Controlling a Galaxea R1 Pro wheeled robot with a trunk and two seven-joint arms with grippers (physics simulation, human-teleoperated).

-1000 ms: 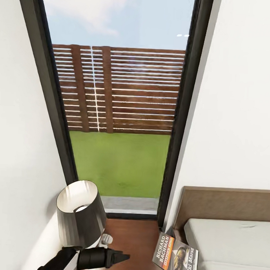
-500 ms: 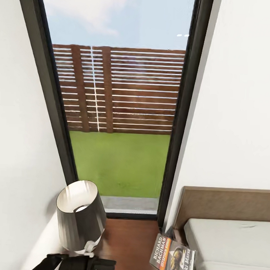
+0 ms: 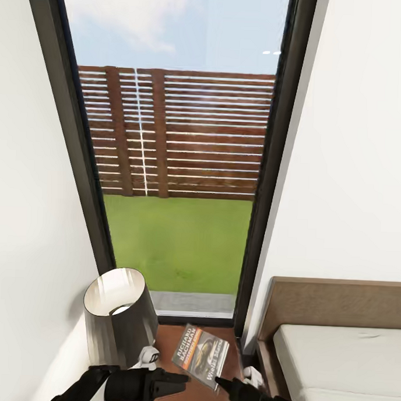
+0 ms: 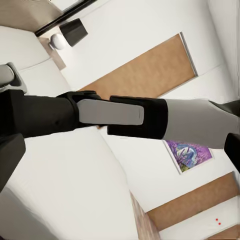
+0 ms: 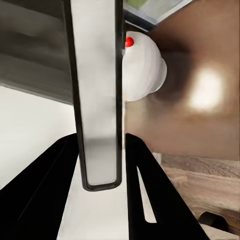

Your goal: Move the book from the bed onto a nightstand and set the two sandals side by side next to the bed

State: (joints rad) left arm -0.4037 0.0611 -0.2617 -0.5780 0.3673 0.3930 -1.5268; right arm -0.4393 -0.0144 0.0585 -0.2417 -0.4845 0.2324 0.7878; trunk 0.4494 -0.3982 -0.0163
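Now the book (image 3: 200, 356) is over the dark brown nightstand (image 3: 185, 340), in the corner between the lamp (image 3: 118, 316) and the bed (image 3: 339, 361). From the head view, the book tilts, with its orange band and white letters facing up. The right gripper (image 3: 223, 382) has its black tips at the book's near corner. The right wrist view shows this much closer: two black fingers (image 5: 145, 185) squeeze the book's thin edge (image 5: 97, 95) between them, so the right gripper is closed tight on the book. That view also shows a white round thing with a red dot (image 5: 142, 67) on the shiny wood. The left gripper (image 3: 178, 379) points toward the book from beside the lamp, and I cannot tell if its fingers are wide or narrow. The left wrist view shows the right arm (image 4: 115, 115) crossing in front of white walls and a small purple picture (image 4: 189, 152).
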